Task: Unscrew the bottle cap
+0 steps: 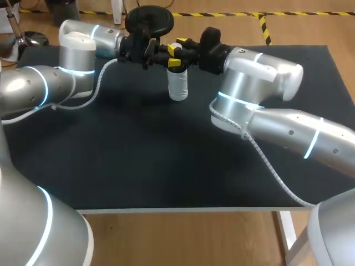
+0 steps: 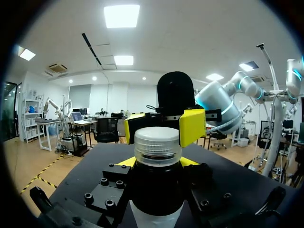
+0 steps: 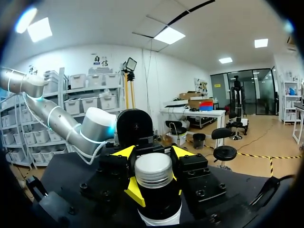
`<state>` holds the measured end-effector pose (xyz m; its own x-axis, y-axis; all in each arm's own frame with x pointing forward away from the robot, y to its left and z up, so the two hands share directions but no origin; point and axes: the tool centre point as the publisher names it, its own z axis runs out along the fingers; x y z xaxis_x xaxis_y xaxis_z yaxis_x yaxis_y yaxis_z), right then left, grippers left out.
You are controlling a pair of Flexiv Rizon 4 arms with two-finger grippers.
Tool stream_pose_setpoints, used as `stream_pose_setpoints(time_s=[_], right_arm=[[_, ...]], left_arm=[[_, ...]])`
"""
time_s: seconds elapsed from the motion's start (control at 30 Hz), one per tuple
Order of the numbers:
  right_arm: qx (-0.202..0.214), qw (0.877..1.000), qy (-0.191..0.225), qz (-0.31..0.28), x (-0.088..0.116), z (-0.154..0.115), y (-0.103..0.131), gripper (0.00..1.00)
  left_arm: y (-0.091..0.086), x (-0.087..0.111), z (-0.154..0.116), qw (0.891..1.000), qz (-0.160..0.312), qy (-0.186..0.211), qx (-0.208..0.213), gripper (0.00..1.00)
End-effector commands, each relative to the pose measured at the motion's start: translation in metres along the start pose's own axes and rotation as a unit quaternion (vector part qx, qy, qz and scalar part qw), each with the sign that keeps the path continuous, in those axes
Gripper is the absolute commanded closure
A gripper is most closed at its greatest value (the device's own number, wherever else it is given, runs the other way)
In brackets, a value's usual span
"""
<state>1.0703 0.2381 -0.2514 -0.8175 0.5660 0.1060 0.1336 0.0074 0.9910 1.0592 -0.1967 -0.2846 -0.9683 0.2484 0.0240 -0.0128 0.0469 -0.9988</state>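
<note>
A white bottle (image 1: pixel 178 86) stands upright near the far edge of the black table. In the left wrist view its pale ribbed cap (image 2: pixel 157 145) tops a dark neck. My left gripper (image 2: pixel 157 164) comes in from the left and is shut on the neck just under the cap. From the opposite side, my right gripper (image 2: pixel 160 126) has one yellow tip on each side of the cap and looks shut on it. In the right wrist view the cap (image 3: pixel 153 170) sits between my right gripper's (image 3: pixel 154 190) fingers. The two grippers meet above the bottle (image 1: pixel 173 52).
The black tabletop (image 1: pixel 166 155) stretches wide and bare toward its front edge. My left arm's elbow (image 1: pixel 77 55) hangs over the far left part. My right arm's elbow (image 1: pixel 260 77) and its coiled cable (image 1: pixel 260 155) hang over the right part.
</note>
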Motion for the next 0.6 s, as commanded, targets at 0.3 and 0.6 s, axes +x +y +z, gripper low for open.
stream_pose_setpoints(time_s=[0.3,0.6], right_arm=[[-0.005,0.989,0.150,-0.002,-0.018,0.000,-0.006,1.00],[0.002,0.956,0.293,-0.021,-0.025,0.000,-0.003,1.00]], left_arm=[[0.000,-0.004,0.001,1.000,0.000,0.004,0.000,1.00],[0.000,-0.004,0.001,1.000,0.000,0.004,0.000,1.00]])
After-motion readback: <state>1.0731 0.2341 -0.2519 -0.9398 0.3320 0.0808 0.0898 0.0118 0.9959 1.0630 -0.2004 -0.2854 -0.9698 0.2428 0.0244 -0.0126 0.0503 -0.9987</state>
